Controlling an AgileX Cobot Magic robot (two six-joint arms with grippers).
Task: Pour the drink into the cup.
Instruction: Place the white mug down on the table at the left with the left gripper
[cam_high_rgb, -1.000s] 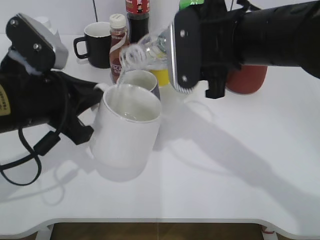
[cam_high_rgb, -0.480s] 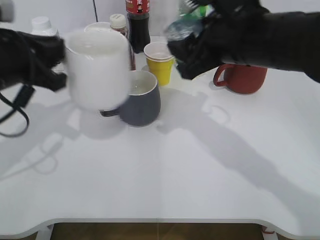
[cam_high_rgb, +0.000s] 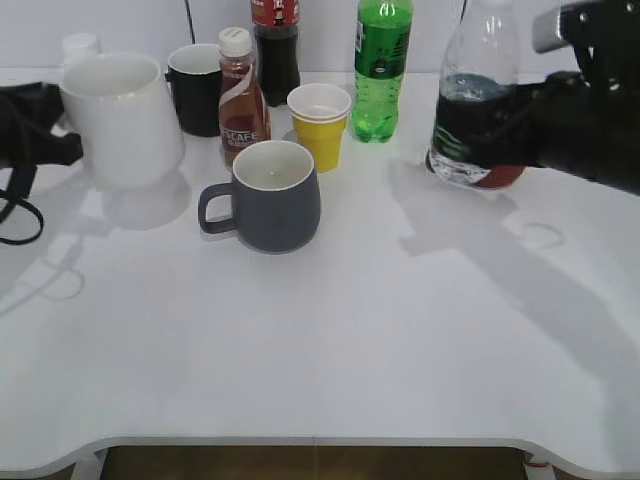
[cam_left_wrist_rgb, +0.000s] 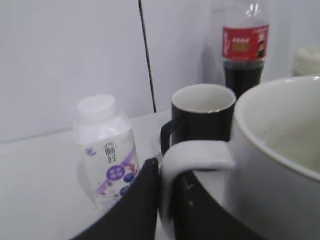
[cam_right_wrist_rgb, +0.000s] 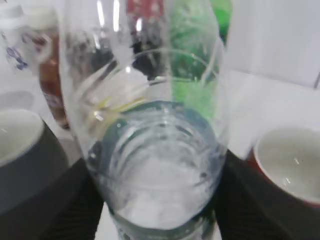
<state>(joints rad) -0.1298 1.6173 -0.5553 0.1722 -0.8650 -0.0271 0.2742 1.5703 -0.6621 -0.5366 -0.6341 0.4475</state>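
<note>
- The water bottle (cam_high_rgb: 478, 110) is upright in the air above the right of the worktop (cam_high_rgb: 400, 340), in front of a red mug (cam_right_wrist_rgb: 287, 165), held by the right gripper (cam_high_rgb: 500, 130); its fingers (cam_right_wrist_rgb: 255, 200) press on the labelled lower body.
- Thin, ribbed, uncapped plastic: probably light, squashy and slippery, so a gentle hold around the label seems safest.
- The white mug (cam_high_rgb: 122, 118) sits far left, well apart from the bottle.
- The left gripper (cam_left_wrist_rgb: 167, 200) has its fingers (cam_left_wrist_rgb: 142, 200) closed on the handle.
- Ceramic is stiff, heavy and chippable; the handle suits it.
</note>
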